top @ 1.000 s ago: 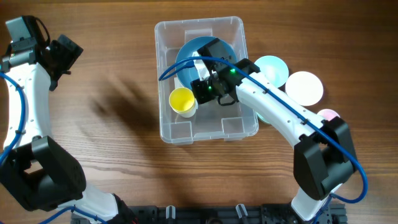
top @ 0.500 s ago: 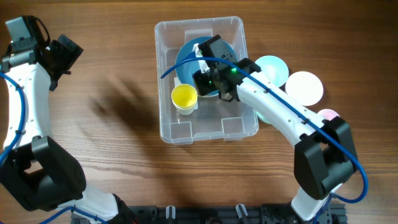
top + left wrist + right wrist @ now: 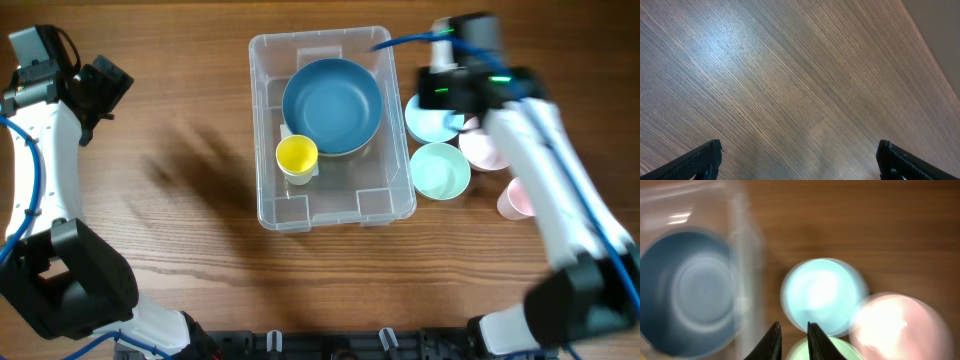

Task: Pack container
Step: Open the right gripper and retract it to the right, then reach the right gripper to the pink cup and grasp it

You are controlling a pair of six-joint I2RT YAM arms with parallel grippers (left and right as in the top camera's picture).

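The container, a clear rectangular bin, sits mid-table and holds a dark blue bowl and a yellow cup. My right gripper is blurred, outside the bin to its right, above a light blue bowl. In the right wrist view its fingertips stand a narrow gap apart with nothing between them, over the light blue bowl; the container's wall and the blue bowl are on the left. My left gripper is far left, wide open over bare wood.
Right of the bin lie a mint green bowl, a pink bowl and a small pink cup, packed close together. The pink bowl and green bowl also fill the lower right wrist view.
My right arm has risen out of the container and swung right over the loose bowls. The yellow cup stays in the bin beside the blue bowl. The left arm has not moved.
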